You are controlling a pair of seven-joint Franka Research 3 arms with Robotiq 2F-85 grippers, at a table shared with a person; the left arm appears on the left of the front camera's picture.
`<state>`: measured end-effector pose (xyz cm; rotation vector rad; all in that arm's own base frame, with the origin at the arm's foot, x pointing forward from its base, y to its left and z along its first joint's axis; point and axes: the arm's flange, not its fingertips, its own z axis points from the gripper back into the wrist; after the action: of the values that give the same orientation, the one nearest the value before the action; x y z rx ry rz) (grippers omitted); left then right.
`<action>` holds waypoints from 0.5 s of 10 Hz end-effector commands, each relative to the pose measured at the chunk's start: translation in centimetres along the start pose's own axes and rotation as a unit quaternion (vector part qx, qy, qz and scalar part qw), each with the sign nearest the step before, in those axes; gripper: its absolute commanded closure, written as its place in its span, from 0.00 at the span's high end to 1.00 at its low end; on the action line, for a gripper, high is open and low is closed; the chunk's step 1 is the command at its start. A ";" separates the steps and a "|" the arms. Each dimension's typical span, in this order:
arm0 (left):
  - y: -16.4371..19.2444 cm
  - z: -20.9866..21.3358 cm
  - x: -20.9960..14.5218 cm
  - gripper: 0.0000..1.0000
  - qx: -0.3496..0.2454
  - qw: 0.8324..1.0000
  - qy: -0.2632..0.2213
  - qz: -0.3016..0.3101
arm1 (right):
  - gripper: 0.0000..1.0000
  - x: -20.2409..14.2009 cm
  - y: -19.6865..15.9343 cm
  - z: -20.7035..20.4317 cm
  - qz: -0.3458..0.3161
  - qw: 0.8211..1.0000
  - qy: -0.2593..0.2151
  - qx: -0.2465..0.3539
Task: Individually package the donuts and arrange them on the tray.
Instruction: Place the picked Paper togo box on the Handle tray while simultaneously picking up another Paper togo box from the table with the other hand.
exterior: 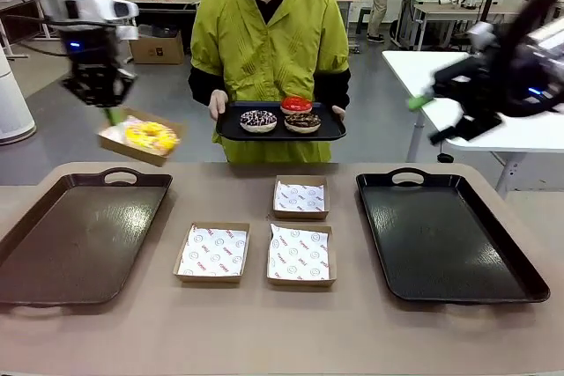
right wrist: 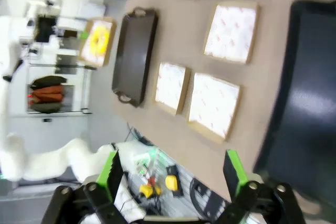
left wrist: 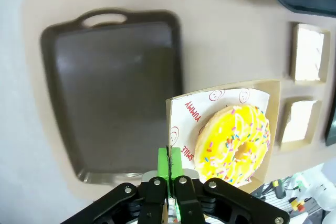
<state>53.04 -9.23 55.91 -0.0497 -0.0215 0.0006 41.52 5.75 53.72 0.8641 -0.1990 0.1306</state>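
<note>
1. Front view: the left gripper (exterior: 112, 114) held a paper-lined box (exterior: 132, 152) with the yellow donut (exterior: 151, 136) in the air above the left tray's (exterior: 53, 235) far edge. Three other donuts (exterior: 258, 121) sat on the small tray (exterior: 231, 133) the person held.
2. Left wrist view: its fingers were pinched on the box's rim, the donut lying off toward the opposite side. So one-sided a hold called for a slow, level descent onto the tray's bare middle.
3. Right wrist view: the right gripper (right wrist: 173, 156) hovered with fingers wide apart, empty.
</note>
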 end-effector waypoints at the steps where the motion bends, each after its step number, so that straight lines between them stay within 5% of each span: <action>1: 3.2 -1.3 -1.6 0.01 0.021 1.000 0.011 0.010 | 1.00 5.9 -0.3 -3.6 -0.023 0.996 0.037 -0.075; 5: 8.3 -4.2 -2.6 0.01 0.042 0.999 -0.001 0.000 | 1.00 10.8 -0.1 -12.3 -0.028 0.983 0.064 -0.167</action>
<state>51.05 -2.08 51.43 0.0342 0.0260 0.0134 52.81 14.77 47.36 0.5581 -0.0833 0.1130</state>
